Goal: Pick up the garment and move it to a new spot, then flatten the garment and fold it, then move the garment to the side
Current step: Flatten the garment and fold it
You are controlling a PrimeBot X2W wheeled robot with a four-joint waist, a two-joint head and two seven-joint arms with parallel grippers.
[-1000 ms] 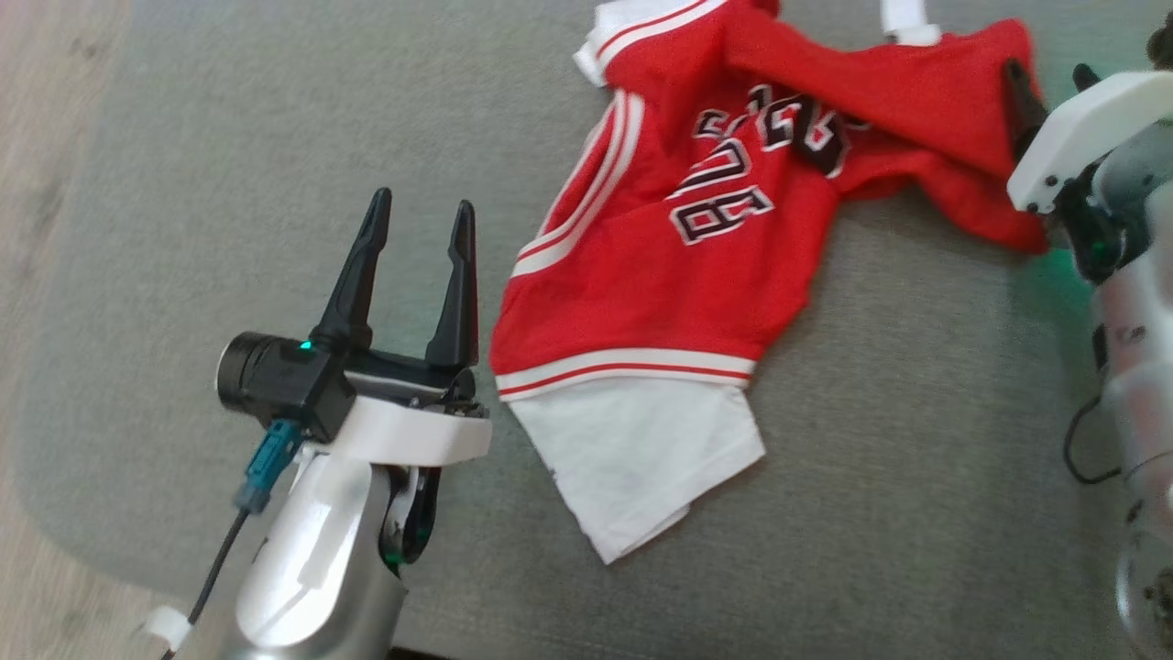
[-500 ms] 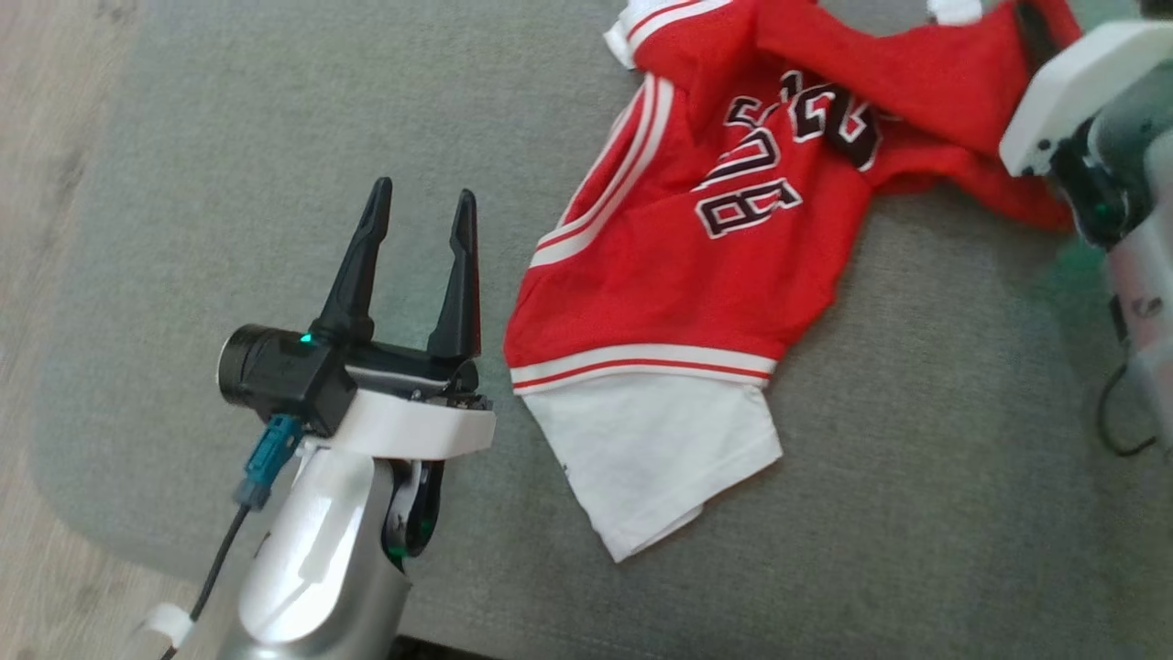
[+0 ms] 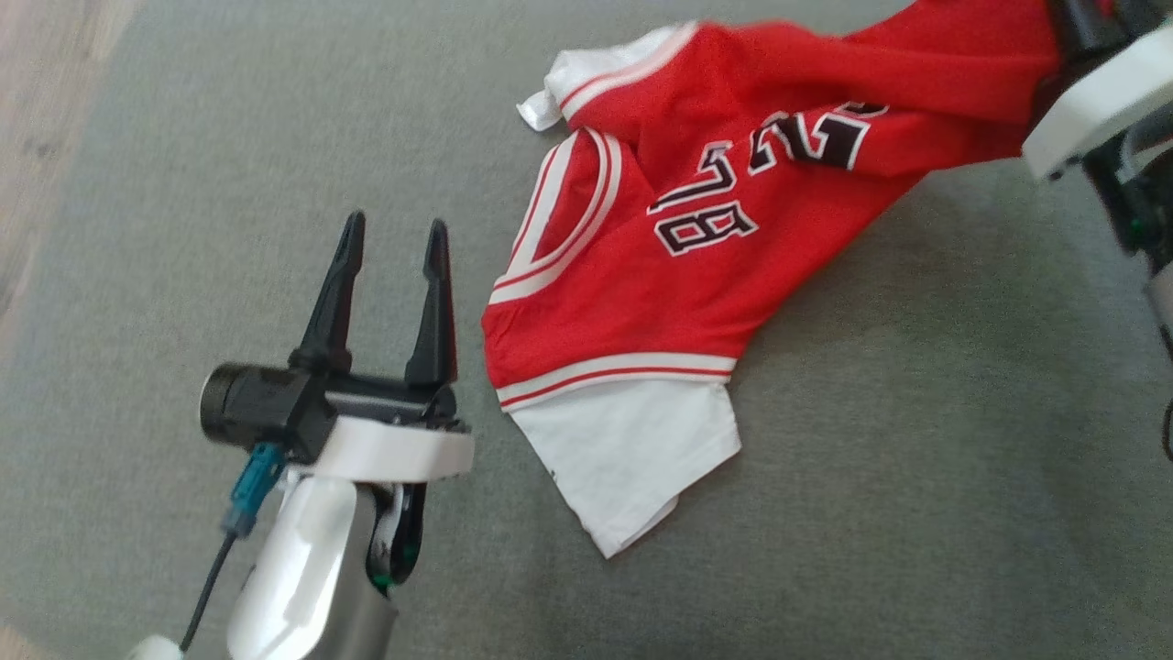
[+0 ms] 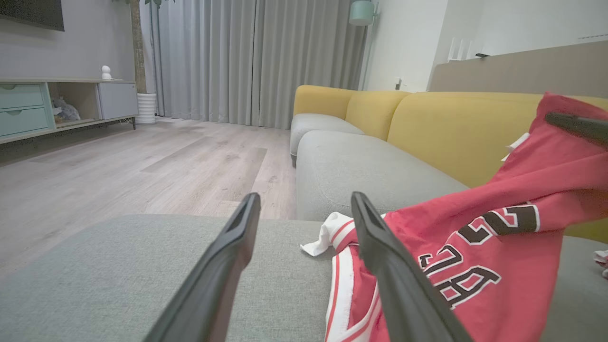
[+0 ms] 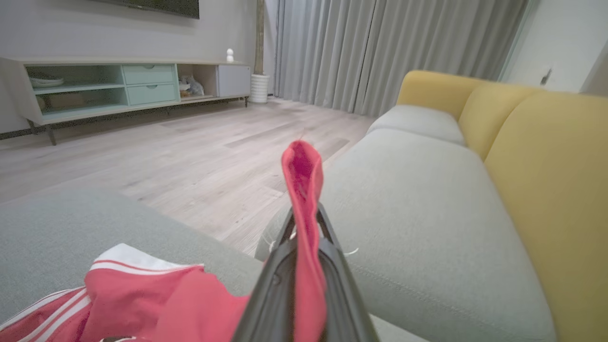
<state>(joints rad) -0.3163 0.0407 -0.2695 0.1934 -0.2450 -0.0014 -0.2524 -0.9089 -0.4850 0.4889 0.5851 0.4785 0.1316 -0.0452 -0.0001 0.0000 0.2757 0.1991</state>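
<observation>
My left end effector (image 3: 394,223) hangs at about 8 o'clock in the head view, jaws wide apart and holding nothing, just beside the jersey's (image 3: 641,302) striped left edge. If I swing the cloth toward that side, its fingers could catch the armhole trim and snag it.

The jersey spreads from the centre up to 1 o'clock on the grey cushion (image 3: 916,412). Its white lower part lies flat at 6 o'clock, while the red upper part rises off the fabric. I judge that the low end will drag as I carry it, and friction on the cushion could bunch or roll it under, which makes flattening harder.

At 2 o'clock my right end effector (image 5: 305,218) is clamped tight on a narrow red fold that sticks out past the fingertips. That pinch is thin and near one edge. A quick pull could let it slide out, or lift one layer and leave the rest twisted.
</observation>
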